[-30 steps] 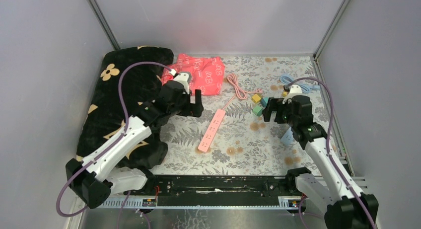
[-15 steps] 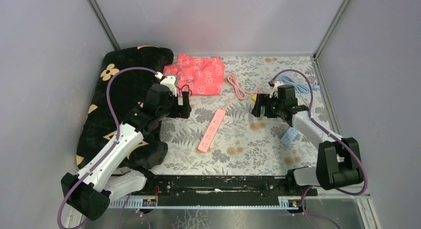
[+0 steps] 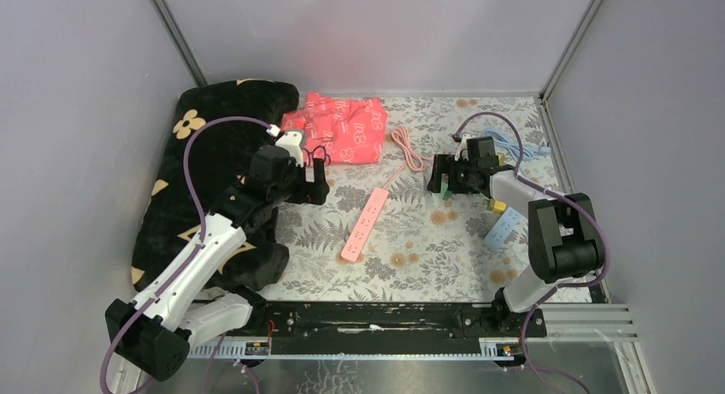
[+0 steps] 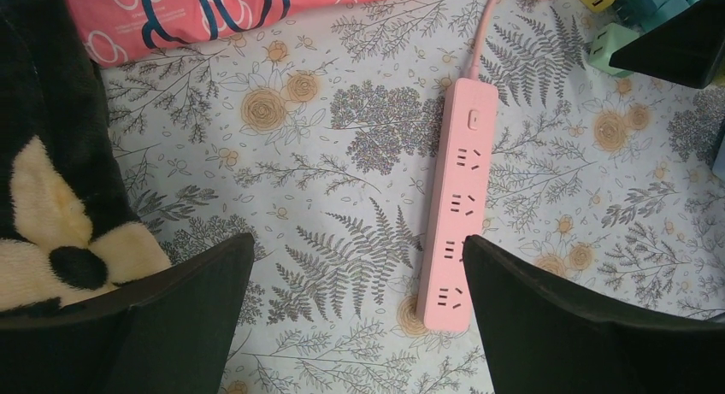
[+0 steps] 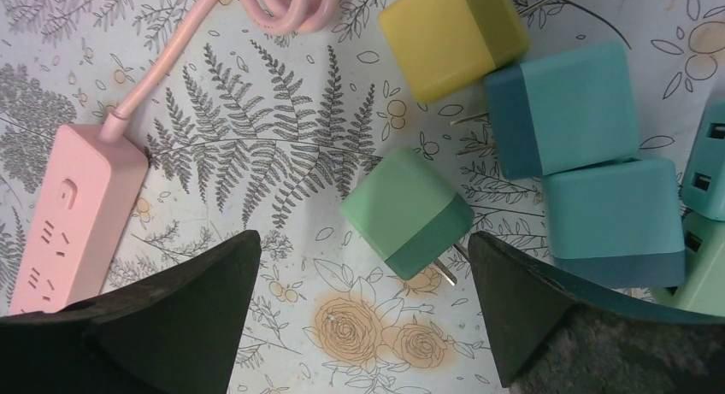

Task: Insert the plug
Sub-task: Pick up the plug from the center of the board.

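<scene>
Floral-print table [image 3: 402, 240] bearing clutter: pink power strip [image 4: 457, 197] lying just ahead of left pincer [image 4: 359, 240]; black blanket [image 3: 184, 180], red cloth [image 3: 338, 129] spreading near that pincer; green plug [image 5: 409, 213] resting just ahead of right pincer [image 5: 363, 240], yellow plug [image 5: 453, 37] and teal plugs [image 5: 564, 108] clustering just beyond.

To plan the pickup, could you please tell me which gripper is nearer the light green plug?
Right. The right gripper hangs open over the light green plug; the left gripper is off beyond the pink power strip.
</scene>
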Controlling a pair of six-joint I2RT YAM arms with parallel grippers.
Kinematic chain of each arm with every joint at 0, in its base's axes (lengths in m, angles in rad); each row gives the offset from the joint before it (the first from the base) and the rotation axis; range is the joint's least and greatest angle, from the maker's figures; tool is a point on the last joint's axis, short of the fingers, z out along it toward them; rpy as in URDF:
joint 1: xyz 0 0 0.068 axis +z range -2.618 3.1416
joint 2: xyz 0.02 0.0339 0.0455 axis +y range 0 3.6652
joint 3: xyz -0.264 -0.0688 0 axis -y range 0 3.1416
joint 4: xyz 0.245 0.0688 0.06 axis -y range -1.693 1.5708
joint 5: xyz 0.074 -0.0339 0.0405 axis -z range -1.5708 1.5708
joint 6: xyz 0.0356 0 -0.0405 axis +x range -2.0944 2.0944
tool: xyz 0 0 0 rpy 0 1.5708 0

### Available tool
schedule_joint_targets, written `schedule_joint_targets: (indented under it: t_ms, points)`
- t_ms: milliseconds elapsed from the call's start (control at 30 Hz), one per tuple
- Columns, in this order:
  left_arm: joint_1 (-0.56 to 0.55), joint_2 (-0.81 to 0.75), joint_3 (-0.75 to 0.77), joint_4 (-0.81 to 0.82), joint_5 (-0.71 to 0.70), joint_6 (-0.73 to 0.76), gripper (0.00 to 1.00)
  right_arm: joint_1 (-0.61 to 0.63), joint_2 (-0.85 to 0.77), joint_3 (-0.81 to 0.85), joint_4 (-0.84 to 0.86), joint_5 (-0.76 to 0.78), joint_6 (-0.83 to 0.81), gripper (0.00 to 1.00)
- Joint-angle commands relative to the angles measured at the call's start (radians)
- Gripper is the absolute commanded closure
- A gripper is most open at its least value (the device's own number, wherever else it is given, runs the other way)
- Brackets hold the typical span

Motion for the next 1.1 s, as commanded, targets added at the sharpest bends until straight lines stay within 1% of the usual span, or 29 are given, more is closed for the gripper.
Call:
schedule_joint_targets:
  t_ms: [0,200,500,600,700,867,967,1067]
  points:
    - [0.011,-0.007,-0.013,0.063,0.015,0.028,0.0,0.004,0.018,0.03,0.023,0.012,-0.022,0.01]
    - [0.013,0.005,-0.014,0.064,0.032,0.03,0.0,0.008,0.023,0.024,0.005,-0.056,-0.013,0.01]
    - [0.016,0.015,-0.014,0.064,0.064,0.033,0.0,0.051,-0.038,-0.015,-0.029,-0.106,0.021,0.0]
    - [0.016,0.015,-0.015,0.066,0.079,0.033,0.0,0.074,-0.042,-0.013,-0.047,-0.124,0.017,0.02]
    - [0.019,0.011,-0.015,0.066,0.077,0.035,0.0,0.088,-0.064,-0.02,-0.053,-0.035,0.011,0.03]
    - [0.018,0.008,-0.016,0.066,0.072,0.036,0.0,0.093,-0.115,-0.042,-0.033,0.171,0.009,0.05]
    - [0.018,0.008,-0.016,0.067,0.075,0.036,0.0,0.095,-0.098,-0.028,-0.037,0.204,-0.03,0.05]
    - [0.018,0.008,-0.016,0.067,0.086,0.039,0.0,0.107,-0.059,0.007,-0.063,0.2,-0.08,0.07]
